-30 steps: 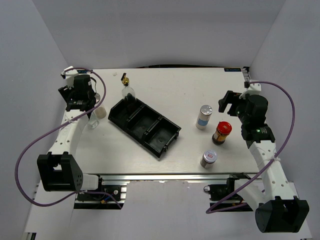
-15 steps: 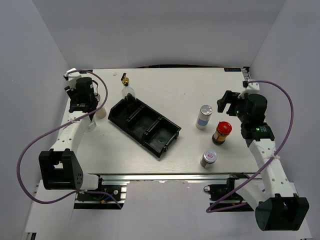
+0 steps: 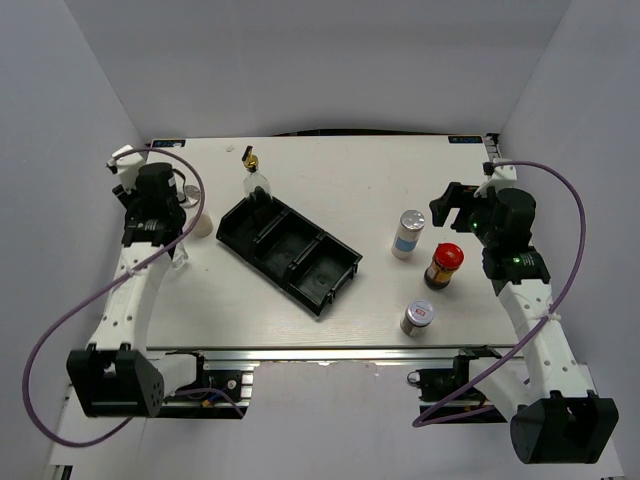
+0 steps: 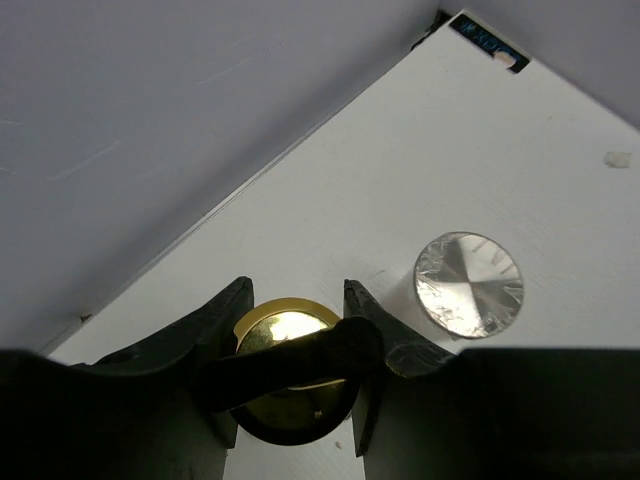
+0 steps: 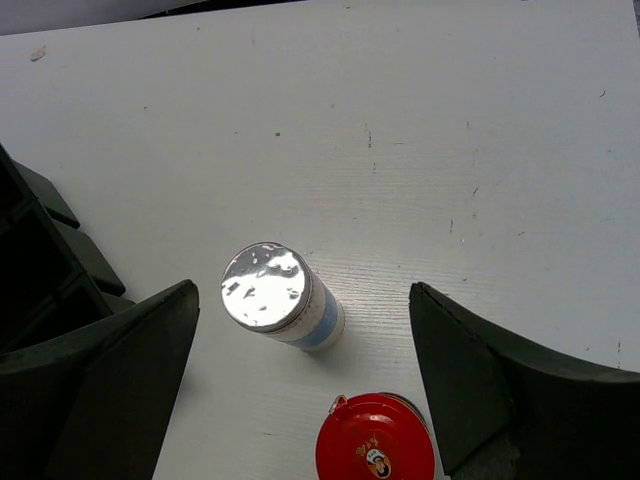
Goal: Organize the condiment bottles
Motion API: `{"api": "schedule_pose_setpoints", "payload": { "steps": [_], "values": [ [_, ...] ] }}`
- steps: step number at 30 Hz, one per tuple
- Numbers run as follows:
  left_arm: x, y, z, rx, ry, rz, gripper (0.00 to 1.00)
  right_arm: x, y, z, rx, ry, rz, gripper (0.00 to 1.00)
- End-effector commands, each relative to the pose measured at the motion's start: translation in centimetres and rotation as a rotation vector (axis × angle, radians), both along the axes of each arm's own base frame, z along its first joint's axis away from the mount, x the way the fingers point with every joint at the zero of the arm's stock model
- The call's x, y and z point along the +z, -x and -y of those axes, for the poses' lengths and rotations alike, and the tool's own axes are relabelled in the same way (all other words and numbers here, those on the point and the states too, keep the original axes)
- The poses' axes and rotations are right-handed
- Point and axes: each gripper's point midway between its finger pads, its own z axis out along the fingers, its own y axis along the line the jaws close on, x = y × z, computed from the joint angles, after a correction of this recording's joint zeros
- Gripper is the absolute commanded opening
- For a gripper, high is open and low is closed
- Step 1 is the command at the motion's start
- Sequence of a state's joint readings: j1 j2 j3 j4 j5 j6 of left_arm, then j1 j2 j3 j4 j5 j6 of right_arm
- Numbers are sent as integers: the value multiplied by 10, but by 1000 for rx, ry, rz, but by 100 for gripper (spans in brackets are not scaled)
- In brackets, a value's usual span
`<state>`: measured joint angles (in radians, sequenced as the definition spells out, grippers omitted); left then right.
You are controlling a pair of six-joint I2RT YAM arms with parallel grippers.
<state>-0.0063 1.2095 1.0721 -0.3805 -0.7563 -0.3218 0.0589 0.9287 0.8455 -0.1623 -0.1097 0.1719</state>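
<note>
- Left gripper (image 4: pixel 297 305) is out at 9 o'clock, hard by the table's (image 3: pixel 350 180) left edge, fingers (image 4: pixel 232 315) clamped on the gold-capped bottle (image 4: pixel 280 325). The cap fills the gap between them and its black lever lies across the top.
- A silver-lidded jar (image 4: pixel 468 284) stands just beside that bottle, on its 3 o'clock side in the wrist view, apart from the fingers.
- Tight quarters there: table edge and wall run close past the cap.
- The black tray (image 3: pixel 290 245) lies diagonally left of centre, running from 10 towards 5 o'clock. The second gold-capped bottle (image 3: pixel 256 180) stands upright at its 11 o'clock end; whether it is inside the end compartment I cannot tell.
- Right gripper (image 3: pixel 447 208) hovers at 3 o'clock, jaws spread wide with nothing between them.
- Below it the blue-label shaker (image 5: pixel 275 295) stands upright, with the red-lidded jar (image 5: pixel 375 445) just beside it towards 5 o'clock, not touching.
- The near shaker (image 3: pixel 418 317) stands alone, closest to the 6 o'clock edge.
- Bare tabletop lies between the tray and the right-hand trio, and along the 12 o'clock edge.
</note>
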Motion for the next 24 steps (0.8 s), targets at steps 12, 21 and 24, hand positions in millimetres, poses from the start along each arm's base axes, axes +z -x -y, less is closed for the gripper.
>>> {"api": "schedule_pose_setpoints", "payload": {
  "steps": [12, 21, 24],
  "values": [
    [131, 20, 52, -245, 255, 533, 0, 34, 3, -3, 21, -4, 107, 89],
    [128, -5, 85, -332, 363, 595, 0, 29, -2, 2, -3, 11, 92, 89],
    [120, -14, 94, -333, 363, 556, 0, 26, -2, 2, -5, 12, 79, 89]
  ]
}}
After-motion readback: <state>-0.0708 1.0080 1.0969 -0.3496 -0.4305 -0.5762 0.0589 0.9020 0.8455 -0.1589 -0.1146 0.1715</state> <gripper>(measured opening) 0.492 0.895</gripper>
